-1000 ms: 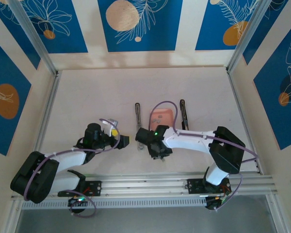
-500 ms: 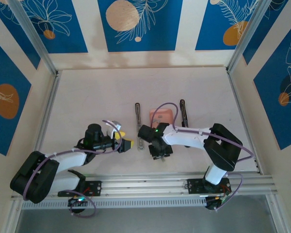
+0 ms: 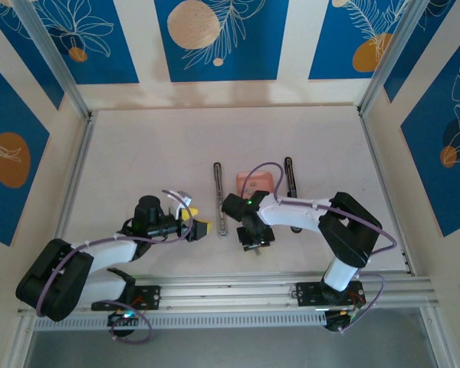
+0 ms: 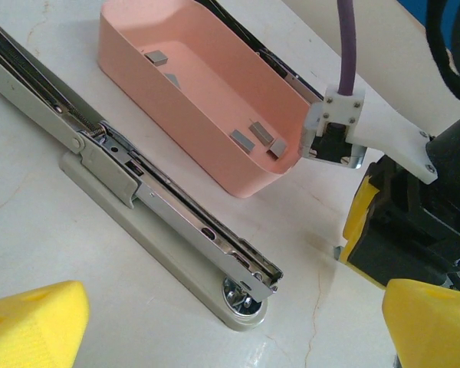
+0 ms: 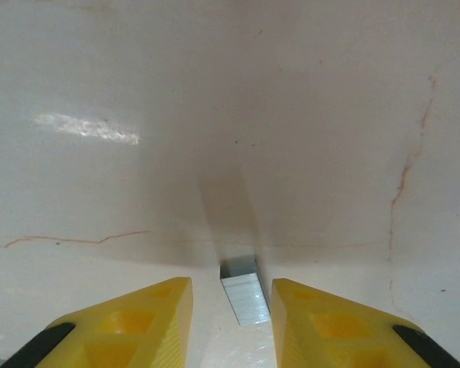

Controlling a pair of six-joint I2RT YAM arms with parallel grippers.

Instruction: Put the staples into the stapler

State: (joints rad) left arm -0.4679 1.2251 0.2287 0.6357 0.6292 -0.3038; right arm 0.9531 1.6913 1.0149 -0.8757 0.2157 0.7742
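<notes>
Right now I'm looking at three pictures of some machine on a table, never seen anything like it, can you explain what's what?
These are two robot arms bolted to a table. One picture looks down from above; the other two come from a camera on each wrist. The left claw is open and empty, and faces the stapler, whose silver rail lies beside a pink tray holding loose staples. The right claw has a strip of staples between its yellow fingers and seems to be closing on it, close to the table.
</notes>
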